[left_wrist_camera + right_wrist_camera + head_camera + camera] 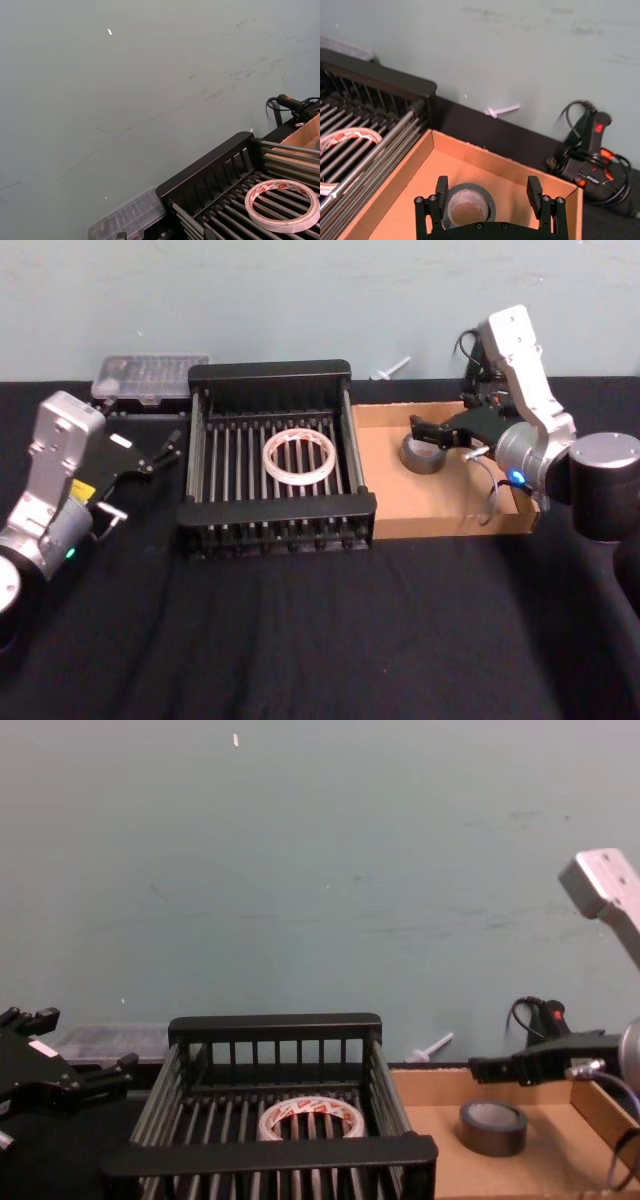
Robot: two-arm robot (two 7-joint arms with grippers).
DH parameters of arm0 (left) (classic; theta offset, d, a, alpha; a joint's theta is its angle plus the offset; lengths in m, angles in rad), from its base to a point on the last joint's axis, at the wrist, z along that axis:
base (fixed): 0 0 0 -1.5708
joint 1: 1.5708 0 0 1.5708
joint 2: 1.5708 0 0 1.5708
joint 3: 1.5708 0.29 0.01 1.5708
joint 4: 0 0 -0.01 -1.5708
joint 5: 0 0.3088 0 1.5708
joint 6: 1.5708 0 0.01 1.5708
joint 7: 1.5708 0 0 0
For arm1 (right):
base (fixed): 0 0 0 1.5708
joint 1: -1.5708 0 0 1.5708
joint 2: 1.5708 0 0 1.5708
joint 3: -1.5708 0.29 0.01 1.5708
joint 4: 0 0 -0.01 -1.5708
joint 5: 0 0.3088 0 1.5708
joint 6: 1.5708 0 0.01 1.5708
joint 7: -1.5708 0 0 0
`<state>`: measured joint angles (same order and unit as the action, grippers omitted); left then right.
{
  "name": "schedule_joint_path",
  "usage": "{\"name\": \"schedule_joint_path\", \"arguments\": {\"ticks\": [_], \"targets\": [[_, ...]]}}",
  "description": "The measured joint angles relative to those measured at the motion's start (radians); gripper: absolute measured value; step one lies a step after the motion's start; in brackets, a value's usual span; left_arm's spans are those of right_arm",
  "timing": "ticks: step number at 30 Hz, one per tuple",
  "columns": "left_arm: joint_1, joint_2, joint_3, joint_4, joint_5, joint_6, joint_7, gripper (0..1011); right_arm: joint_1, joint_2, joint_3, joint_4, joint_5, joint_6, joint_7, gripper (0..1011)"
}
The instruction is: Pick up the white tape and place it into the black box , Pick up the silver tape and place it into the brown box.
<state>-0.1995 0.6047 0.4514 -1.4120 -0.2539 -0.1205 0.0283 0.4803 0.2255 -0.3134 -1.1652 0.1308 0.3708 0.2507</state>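
The white tape (299, 456) (283, 205) (310, 1119) lies flat on the barred bottom of the black box (270, 371) (275, 1026). To its right, the silver tape (424, 453) (468, 205) (492, 1127) rests on the floor of the brown box (450, 524) (410, 172). My right gripper (440, 440) (487, 189) (520, 1067) hovers open just above the silver tape, apart from it, holding nothing. My left gripper (165, 452) (80, 1045) stands open and empty to the left of the black box.
A clear plastic parts case (150, 375) (127, 215) sits behind the black box's left corner. A black corded tool (587, 155) (475, 370) and a small white piece (392, 368) lie by the wall behind the brown box. Black cloth covers the table's front.
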Motion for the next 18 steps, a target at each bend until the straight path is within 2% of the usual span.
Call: {"name": "schedule_joint_path", "arguments": {"ticks": [4, 7, 8, 12, 18], "targets": [[0.000, 0.000, 0.000, 0.000, 0.000, 0.000, 0.000, 1001, -0.039, 0.007, 0.021, -0.060, -0.003, -0.029, -0.005, 1002], [0.000, 0.000, 0.000, 0.000, 0.000, 0.000, 0.000, 1001, -0.087, 0.018, 0.042, -0.122, -0.005, -0.072, -0.008, 1002], [0.000, 0.000, 0.000, 0.000, 0.000, 0.000, 0.000, 1001, -0.087, 0.018, 0.042, -0.122, -0.005, -0.072, -0.008, 1002], [0.000, 0.000, 0.000, 0.000, 0.000, 0.000, 0.000, 1001, -0.163, 0.034, 0.073, -0.195, -0.005, -0.154, -0.017, 1002], [0.000, 0.000, 0.000, 0.000, 0.000, 0.000, 0.000, 1001, -0.247, 0.041, 0.115, -0.244, -0.006, -0.266, -0.042, 1002]]}}
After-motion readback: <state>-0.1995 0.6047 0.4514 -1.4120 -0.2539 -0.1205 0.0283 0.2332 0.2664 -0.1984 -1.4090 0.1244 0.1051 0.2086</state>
